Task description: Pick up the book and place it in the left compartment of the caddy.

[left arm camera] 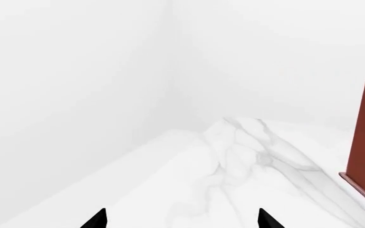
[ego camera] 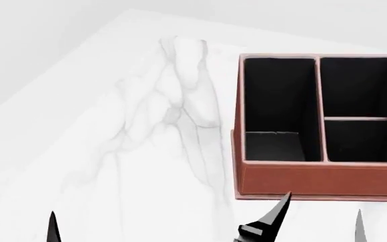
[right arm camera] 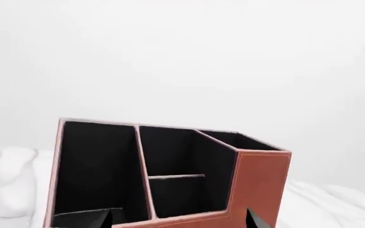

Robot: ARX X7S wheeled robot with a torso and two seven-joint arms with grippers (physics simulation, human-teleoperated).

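The caddy (ego camera: 314, 179) is sitting on the white marble table (ego camera: 146, 151), its reddish-brown front wall facing the robot and its black-lined slots opening upward. The left compartment (ego camera: 277, 96) is running the whole depth of the caddy. Down at its floor, toward the caddy's front wall, a flat dark slab with a thin pale edge is lying: that is looking like the book (ego camera: 271, 146), resting inside the compartment, though black on black is making its outline hard to read. The right wrist view is showing the same lighter patch low in that slot.

The right fingers (ego camera: 274, 217) are hanging just in front of the caddy's front wall, spread well apart and gripping nothing. One black tip is pointing up at the base lip below the left compartment, and the other pale tip is sitting further along the front wall. Whether the nearer tip is touching the lip is impossible to tell.

The left fingers (left arm camera: 97, 221) are hovering over bare marble well off to the side of the caddy, beyond its left wall. They too are spread wide with nothing between them. From the left wrist camera only the caddy's side wall and base lip are showing at the frame's edge.
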